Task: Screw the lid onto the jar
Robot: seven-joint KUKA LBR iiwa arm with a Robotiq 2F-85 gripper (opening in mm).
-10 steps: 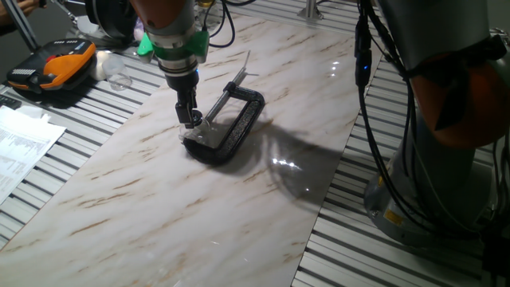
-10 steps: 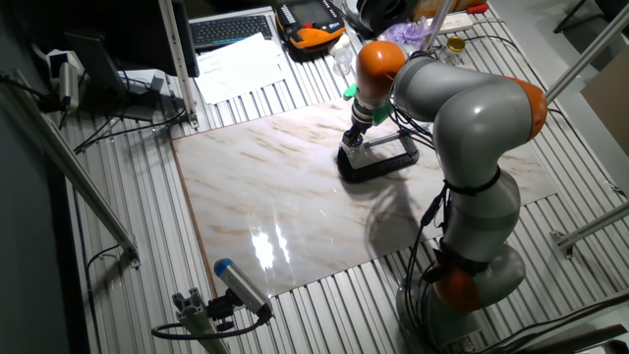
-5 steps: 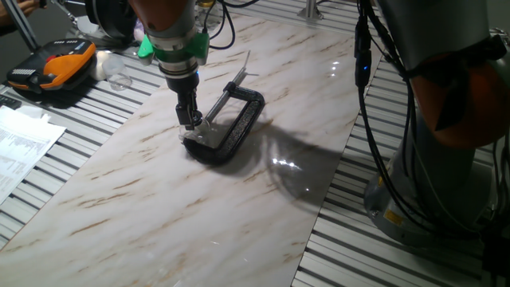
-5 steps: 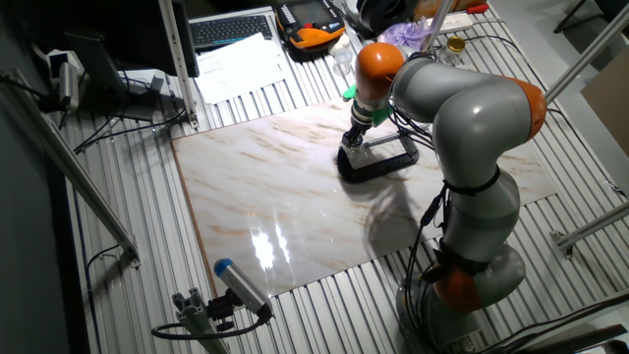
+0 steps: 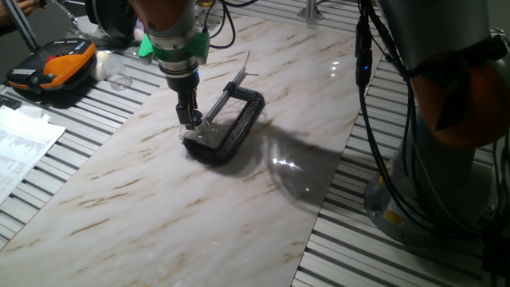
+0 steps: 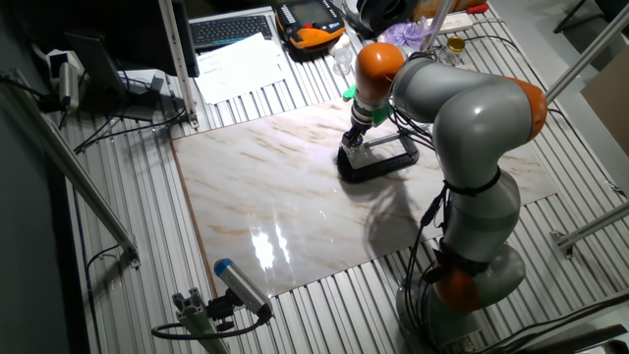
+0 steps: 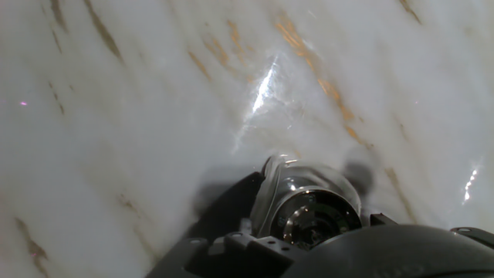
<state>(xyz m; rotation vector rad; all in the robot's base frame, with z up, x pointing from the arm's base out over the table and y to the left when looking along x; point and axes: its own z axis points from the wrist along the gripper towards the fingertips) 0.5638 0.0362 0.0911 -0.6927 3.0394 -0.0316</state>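
Right now my pincer (image 5: 191,121) points straight down at the near end of the black clamp (image 5: 231,127), which lies flat on the marble table (image 5: 159,199). My fingertips are over the clamp's jaw end, but neither side camera shows them clearly enough to settle whether they pinch anything. I cannot tell whether I grip the lid or merely hover at it.

Looking along my fingers, I see the lid (image 7: 315,212): a round, shiny metal cap with a bright rim and a darker centre, right under my hand at the bottom of the picture. Clear glassy material (image 7: 272,179) shows at its upper left edge, which I take to be the jar; whether the lid sits squarely on it is hidden from me.

I judge both pieces light and small. The lid is stiff and smooth, so it could slip or spin between my pads; the best hold is across its rim, on opposite sides, squarely level. The jar is slick and easy to tip or turn along with the lid, and it may crack under hard squeezing. Gentle downward pressure while twisting seems wise, so that the thread catches straight.
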